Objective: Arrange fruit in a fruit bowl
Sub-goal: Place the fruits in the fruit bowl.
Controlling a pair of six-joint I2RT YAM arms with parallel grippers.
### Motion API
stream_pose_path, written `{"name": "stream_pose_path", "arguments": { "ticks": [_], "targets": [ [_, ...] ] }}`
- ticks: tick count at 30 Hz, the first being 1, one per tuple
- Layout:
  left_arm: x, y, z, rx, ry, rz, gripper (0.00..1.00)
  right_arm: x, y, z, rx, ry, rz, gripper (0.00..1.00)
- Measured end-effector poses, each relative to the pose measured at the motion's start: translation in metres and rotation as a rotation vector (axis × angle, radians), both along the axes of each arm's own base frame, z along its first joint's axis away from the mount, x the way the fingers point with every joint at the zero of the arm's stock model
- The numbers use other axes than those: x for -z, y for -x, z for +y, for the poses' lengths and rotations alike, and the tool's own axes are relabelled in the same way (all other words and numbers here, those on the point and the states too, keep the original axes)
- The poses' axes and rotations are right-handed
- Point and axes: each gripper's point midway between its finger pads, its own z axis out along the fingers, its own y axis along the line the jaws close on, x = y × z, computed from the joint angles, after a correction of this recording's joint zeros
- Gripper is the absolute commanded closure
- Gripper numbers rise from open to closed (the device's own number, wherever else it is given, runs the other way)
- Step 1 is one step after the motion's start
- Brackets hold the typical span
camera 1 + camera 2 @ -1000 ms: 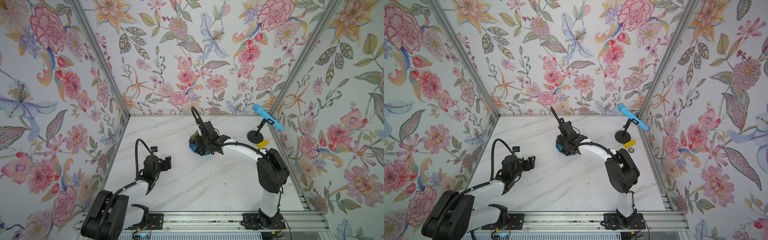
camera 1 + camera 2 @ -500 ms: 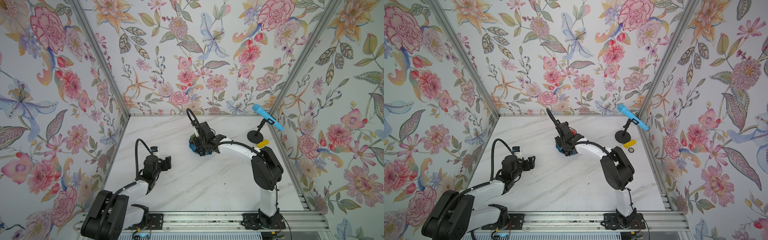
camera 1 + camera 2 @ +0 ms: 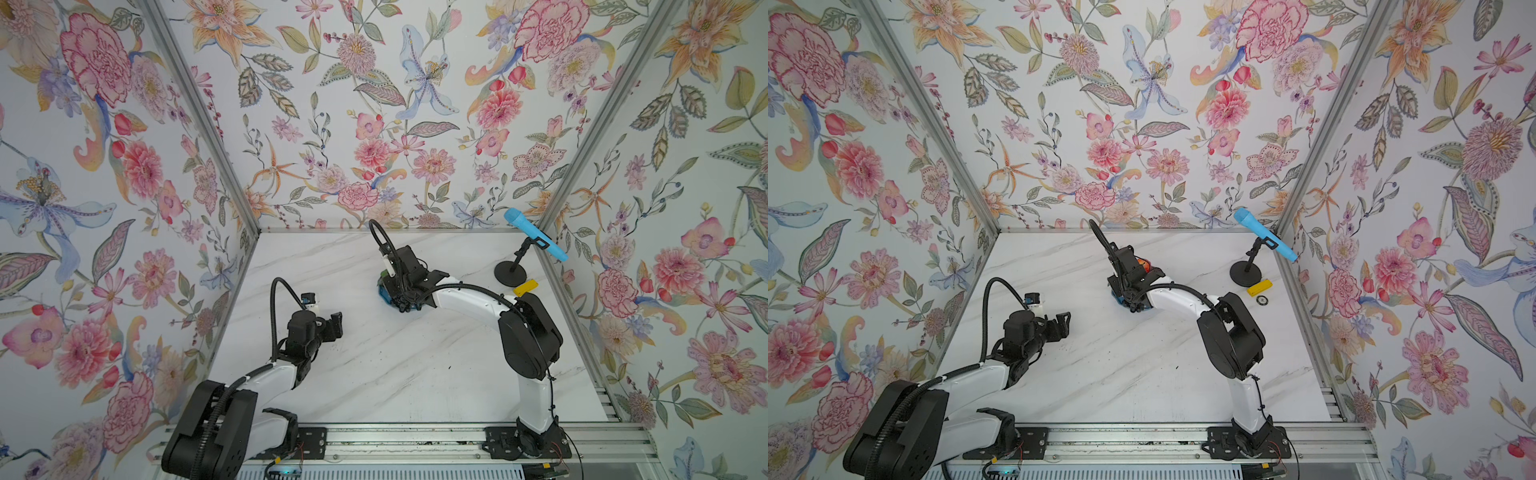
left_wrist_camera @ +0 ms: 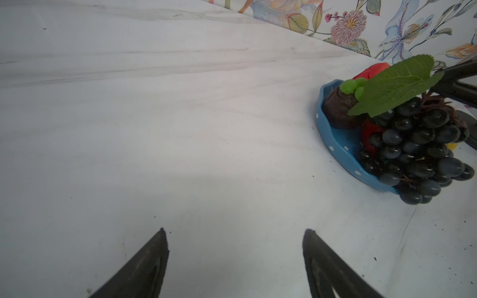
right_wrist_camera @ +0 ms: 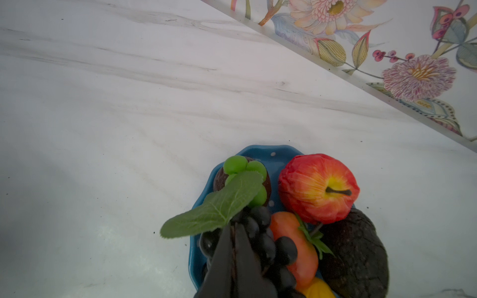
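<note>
- Blue dotted fruit bowl (image 3: 383,294) sits at two o'clock from our left gripper (image 4: 235,230), whose jaws gape wide.
- Our right gripper (image 5: 231,227) pinches the grape bunch (image 4: 418,144) resting in it beside the apple (image 5: 317,188).

Bowl (image 3: 383,294) mostly hidden by R arm (image 3: 469,297); lemon (image 5: 318,289) cropped.

Both top views are bright and evenly lit, sharp across the floral walls (image 3: 374,124), which bend outward toward the frame edges. The white surface (image 3: 374,374) carries only soft, faint shadows under the arms (image 3: 465,299). Both wrist views are dimmer and cooler, darkening at the corners; the near jaws are blurred black shapes
</note>
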Motion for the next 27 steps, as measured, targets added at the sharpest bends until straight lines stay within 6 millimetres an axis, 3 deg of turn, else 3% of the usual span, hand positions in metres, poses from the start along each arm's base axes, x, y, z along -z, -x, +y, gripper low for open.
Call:
{"name": "stream_pose_path", "arguments": {
  "ticks": [27],
  "targets": [
    [0.001, 0.0, 0.0, 0.0, -0.001, 0.004, 0.17, 0.017, 0.003, 0.01, -0.03, -0.013, 0.064, 0.79]
  ]
}}
